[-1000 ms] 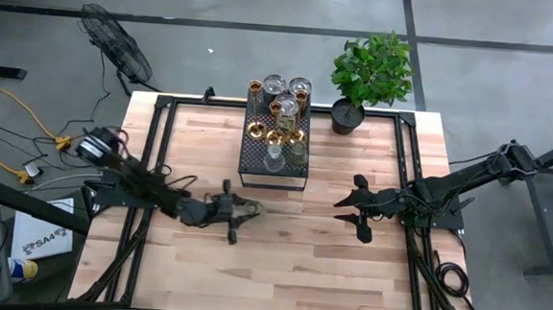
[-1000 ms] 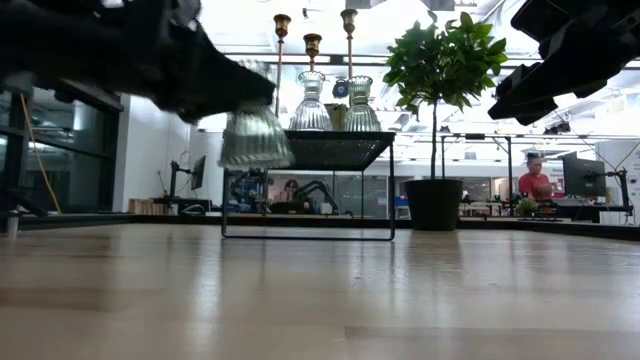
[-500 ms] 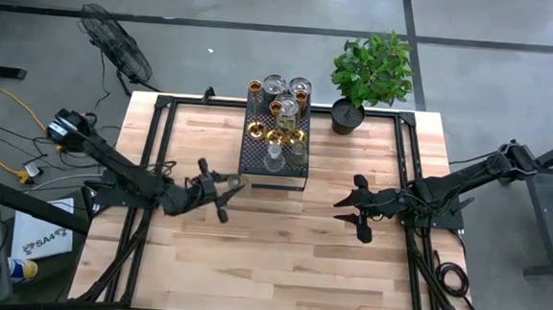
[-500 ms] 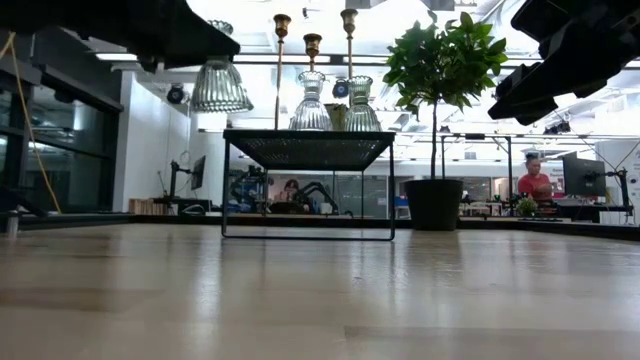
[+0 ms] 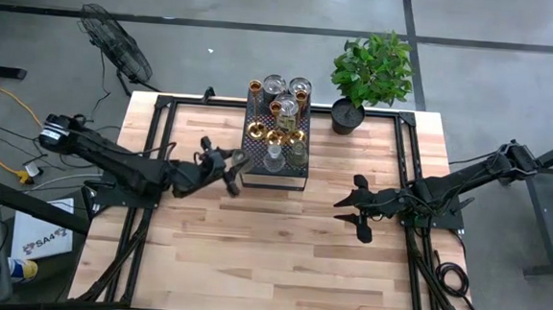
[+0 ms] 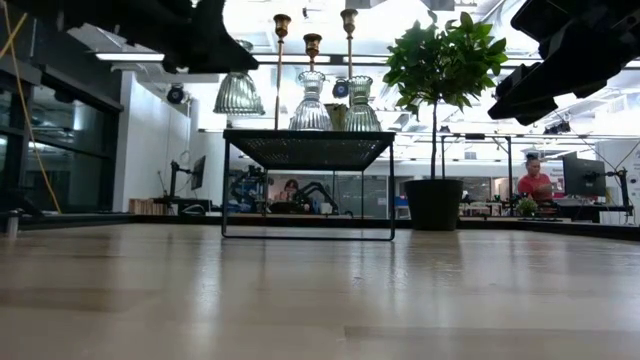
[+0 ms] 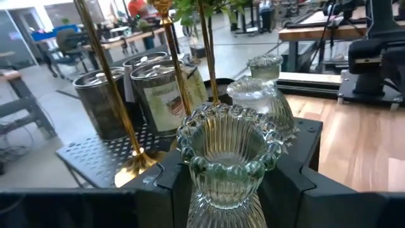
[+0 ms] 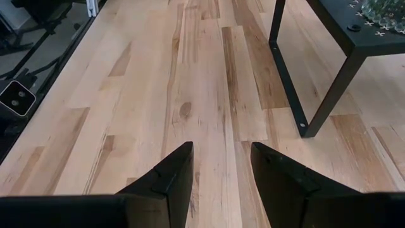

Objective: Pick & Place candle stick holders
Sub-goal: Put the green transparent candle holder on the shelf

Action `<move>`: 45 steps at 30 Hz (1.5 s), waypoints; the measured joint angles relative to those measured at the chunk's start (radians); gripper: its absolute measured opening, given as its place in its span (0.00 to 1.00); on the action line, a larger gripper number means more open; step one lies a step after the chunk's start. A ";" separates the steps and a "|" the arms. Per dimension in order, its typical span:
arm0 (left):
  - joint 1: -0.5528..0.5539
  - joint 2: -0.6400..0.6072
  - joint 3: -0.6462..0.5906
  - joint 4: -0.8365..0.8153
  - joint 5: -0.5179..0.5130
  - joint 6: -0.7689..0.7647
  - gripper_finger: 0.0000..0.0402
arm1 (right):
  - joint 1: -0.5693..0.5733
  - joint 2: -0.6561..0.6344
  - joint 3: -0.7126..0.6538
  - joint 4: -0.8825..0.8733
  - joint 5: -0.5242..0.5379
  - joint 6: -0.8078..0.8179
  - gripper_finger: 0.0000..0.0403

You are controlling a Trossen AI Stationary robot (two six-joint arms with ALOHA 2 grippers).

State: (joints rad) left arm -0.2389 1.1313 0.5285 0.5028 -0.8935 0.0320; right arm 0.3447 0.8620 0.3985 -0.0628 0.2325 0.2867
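Observation:
A ribbed clear-glass candle stick holder (image 7: 226, 149) with a beaded rim hangs upright in my left gripper (image 5: 224, 164), which is shut on it just left of the black perforated stand (image 5: 274, 170). In the low view the holder (image 6: 238, 93) hangs beside the stand's top (image 6: 308, 142) and a little above it. On the stand are brass-gold holders (image 5: 275, 134), clear glass ones (image 5: 274, 158) and silvery cups (image 5: 274, 84). My right gripper (image 5: 348, 209) stands open above the table's right half, nothing between its fingers (image 8: 166, 178). My left gripper pinches the holder's narrow neck (image 7: 223, 193), just under the beaded cup, between its two fingers (image 7: 166, 183). The fingers come level from the table's left side. The holder stands upright in the hold and clear of table and stand, its flared base (image 6: 238, 100) below the fingers.
A green plant in a black pot (image 5: 348, 115) stands at the far right, beside the stand. Black frame rails (image 5: 159, 138) run along the table's left and right sides. Bare wood (image 5: 270, 260) stretches across the near half.
My left gripper has carried the glass holder up and toward the table's far edge, to the stand's left side, tipping from slanting down to level. The holder has risen from below the stand's top to just above it. It is now upright.

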 joint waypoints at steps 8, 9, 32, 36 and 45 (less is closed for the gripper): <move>0.120 0.001 0.004 -0.037 0.138 -0.010 0.34 | 0.000 0.000 0.000 0.000 0.000 0.000 0.37; 0.131 0.001 0.004 -0.039 0.163 -0.010 0.34 | 0.000 0.000 0.000 0.000 0.000 0.000 0.37; 0.294 0.032 0.004 -0.031 0.420 -0.013 0.34 | 0.000 0.000 0.000 0.000 0.000 0.000 0.37; 0.310 0.032 0.004 -0.031 0.443 -0.013 0.34 | 0.000 0.000 0.000 0.000 0.000 0.000 0.37; 0.339 0.032 0.004 -0.031 0.498 -0.007 0.34 | 0.000 0.000 0.000 0.000 0.000 0.000 0.37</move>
State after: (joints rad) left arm 0.1005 1.1629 0.5323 0.4721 -0.3950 0.0255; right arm 0.3448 0.8623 0.3985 -0.0630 0.2325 0.2867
